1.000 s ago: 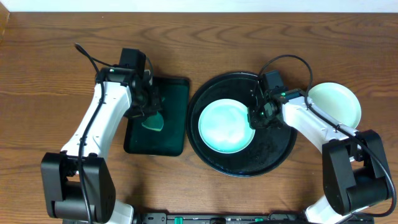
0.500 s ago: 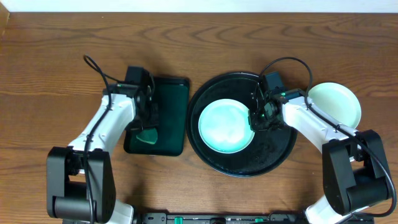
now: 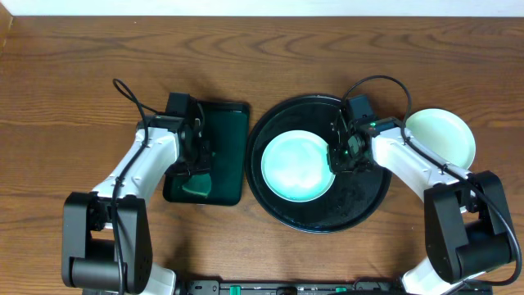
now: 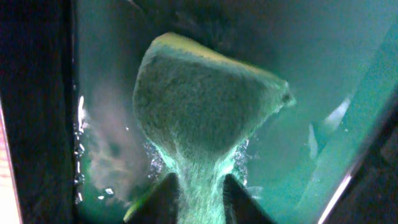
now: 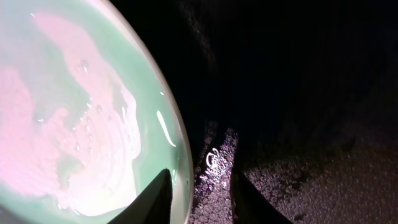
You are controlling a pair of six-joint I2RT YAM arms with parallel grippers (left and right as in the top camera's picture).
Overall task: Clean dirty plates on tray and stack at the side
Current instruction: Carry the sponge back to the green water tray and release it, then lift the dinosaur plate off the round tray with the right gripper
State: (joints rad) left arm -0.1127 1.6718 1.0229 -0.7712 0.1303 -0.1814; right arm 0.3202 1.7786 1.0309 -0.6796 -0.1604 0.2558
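Sponge [image 4: 205, 106]: we lose its lower end below the left wrist view's edge.
Bench plate [image 3: 450, 131]: right arm [image 3: 409, 160] hides part of its rim.
Tray plate [image 5: 74, 112]: cut off left and below.

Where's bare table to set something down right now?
Free: table strip behind green tray and black tray; front patch below them. Crowded: slit between the trays; right side, with right tool and side plate.

Mint plate [image 3: 297, 166] on black tray [image 3: 360, 205]

You have a brown wooden table [image 3: 262, 57] carrying a dark green rectangular tray [image 3: 232, 147], a glossy black round tray [image 3: 344, 205], and two pale mint round plates [image 3: 446, 135].
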